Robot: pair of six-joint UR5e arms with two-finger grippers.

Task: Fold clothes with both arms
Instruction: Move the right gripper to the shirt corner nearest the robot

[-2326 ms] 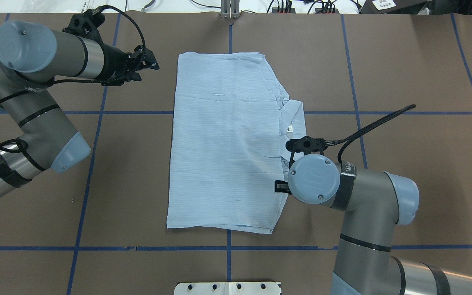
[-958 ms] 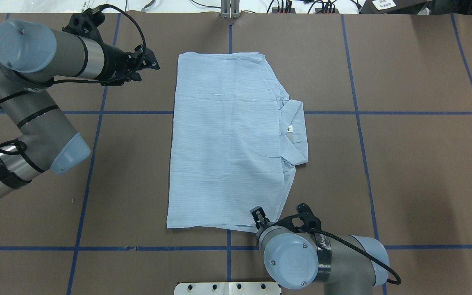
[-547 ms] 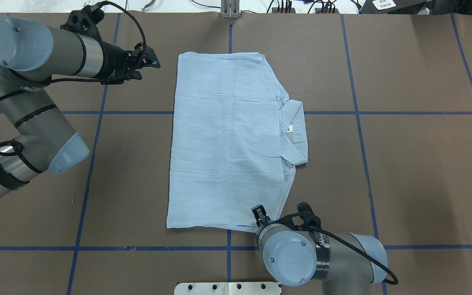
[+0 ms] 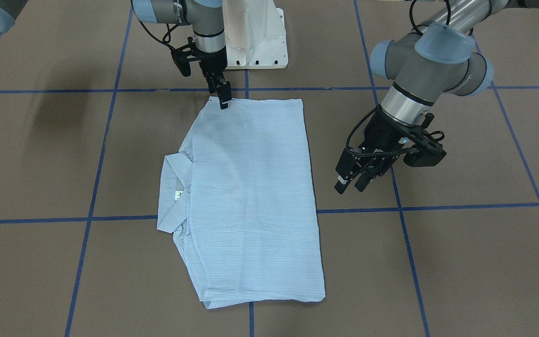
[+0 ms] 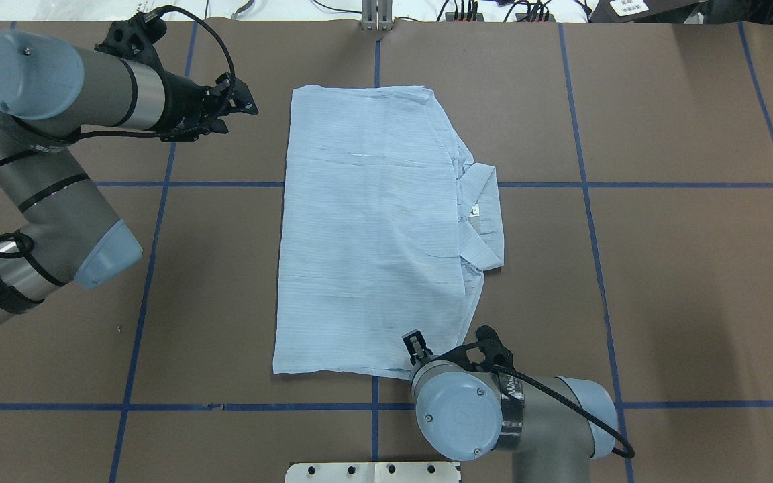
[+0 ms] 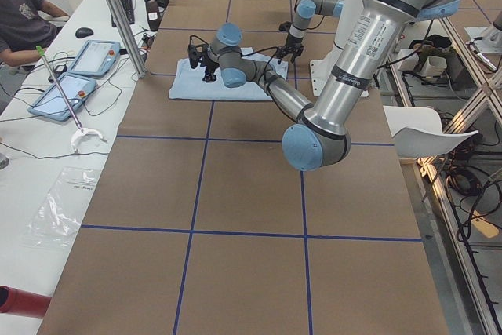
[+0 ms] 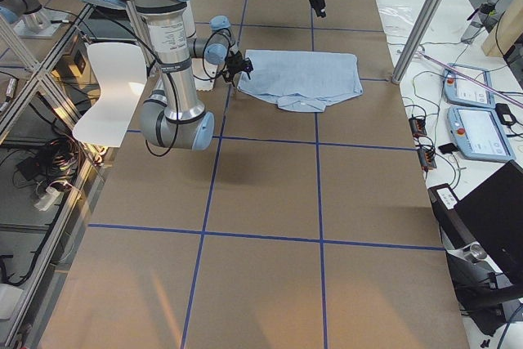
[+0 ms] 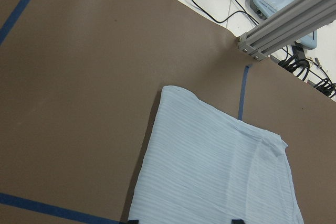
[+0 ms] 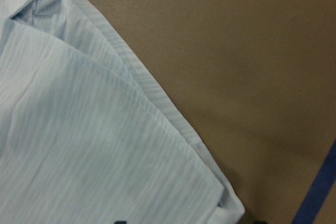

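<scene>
Here we are mid-fold: the light-blue striped shirt (image 5: 366,228) lies flat in the middle of the brown tabletop (image 5: 661,282), gathered into a long rectangle, with its collar (image 5: 484,218) and white neck tag (image 5: 475,210) poking out along the edge on the robot's right. We see the right claw (image 5: 416,343) down at the shirt's near right corner, the one closest to the robot. Its wrist camera shows that layered corner lying between two fingertips set well apart, so we call it released and not yet pinching cloth. On the other side the left claw (image 5: 242,104) hovers above bare tabletop, beside the far left corner but apart from it, fingers spread and holding nothing; its wrist camera looks right at that corner. We judge this as the reach before another fold. As we read it, the next move calls for the right claw to close low on its corner so it takes every layer, not just the top one. The left claw then needs a corner of its own, so the thin cloth lifts evenly without dragging or bunching. The collar side looks lumpy, so a fold could go crooked there. As for containers, we see no basket, bin or box in any view; the shirt rests on the tabletop alone.
</scene>
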